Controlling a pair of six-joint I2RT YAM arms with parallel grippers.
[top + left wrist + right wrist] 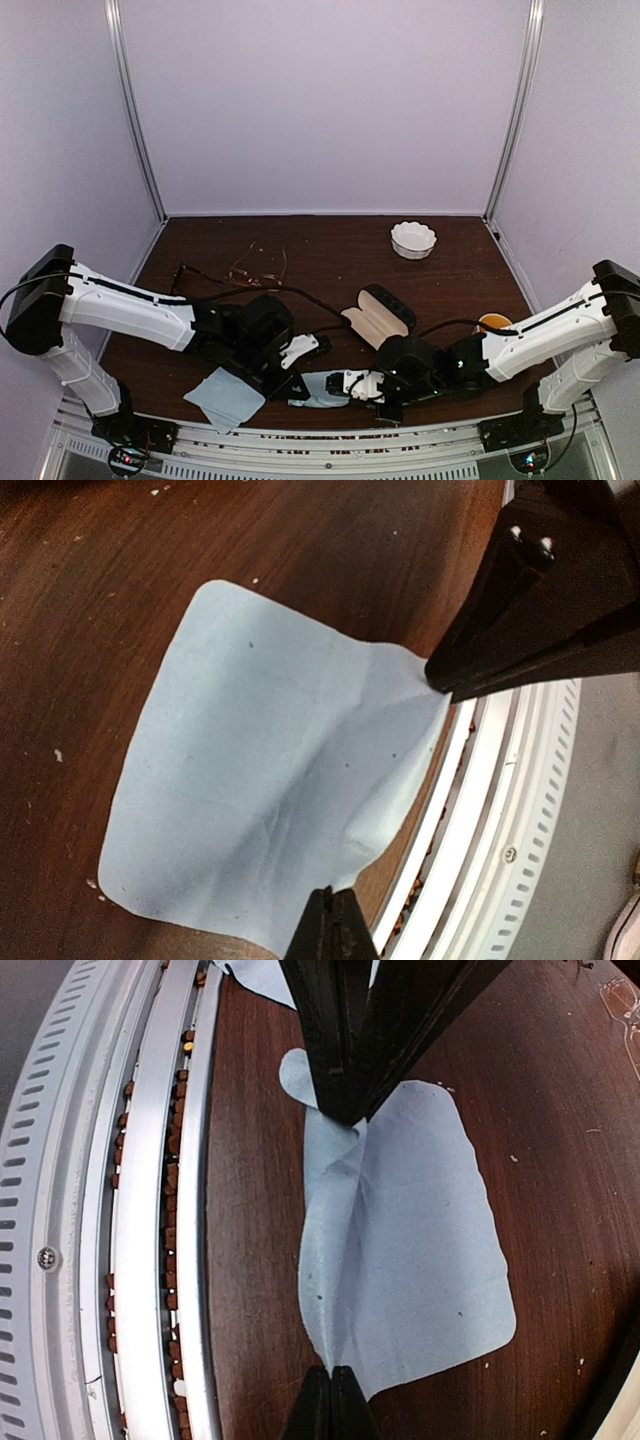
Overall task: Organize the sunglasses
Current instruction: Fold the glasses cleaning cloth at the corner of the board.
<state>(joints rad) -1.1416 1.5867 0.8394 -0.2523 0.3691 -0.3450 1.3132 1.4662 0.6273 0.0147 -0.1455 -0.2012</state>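
We see the copper-wire sunglasses (258, 266) lying on the brown table (330, 240), toward its back left. Just left of them we make out the dark-framed sunglasses (192, 276), also on the tabletop. Both are too thin for us to tell whether they are folded.

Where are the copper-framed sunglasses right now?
Top view: the copper-framed sunglasses lie at the far left, beyond the left arm, well left of the white dish.

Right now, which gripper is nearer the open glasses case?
Right. The right gripper pinches the right cloth close by, on the near side of the glasses case; the left gripper pinches the same cloth farther left.
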